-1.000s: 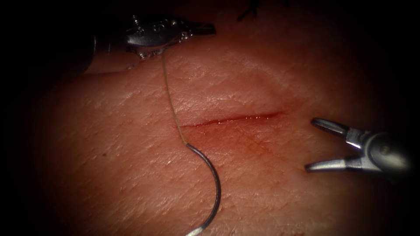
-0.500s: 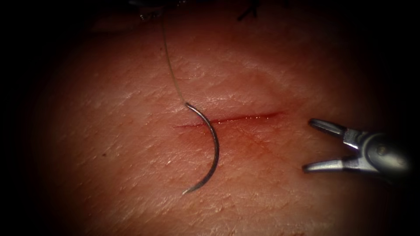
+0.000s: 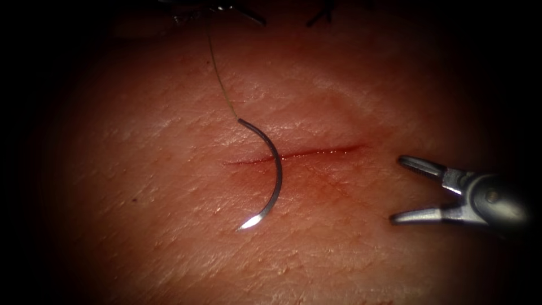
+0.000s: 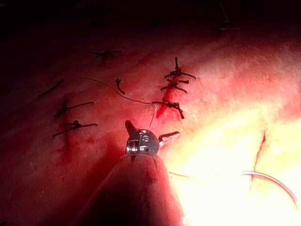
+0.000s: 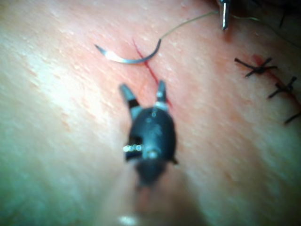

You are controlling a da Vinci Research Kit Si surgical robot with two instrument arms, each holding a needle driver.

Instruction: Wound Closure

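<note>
Needle (image 3: 271,169) lies free across the cut (image 3: 316,152), tip pointing lower-left; right tool (image 3: 395,189) wide, empty; left tool (image 4: 150,132) spread, thread (image 3: 221,85) beside it.

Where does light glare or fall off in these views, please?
Endoscope view: edges fall dark around the left tool, which the thread runs to; the tip of the needle, lying free across the cut, glints; right tool open, empty. Left wrist view: glare floods the tissue.

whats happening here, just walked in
Bench suturing practice on the tissue. The needle lies free on the surface across the cut, not in the tissue, trailing its thread up toward the left tool. That tool has drawn the thread upward over the last second, dragging the needle along. The right tool waits open and empty, right of the cut.
</note>
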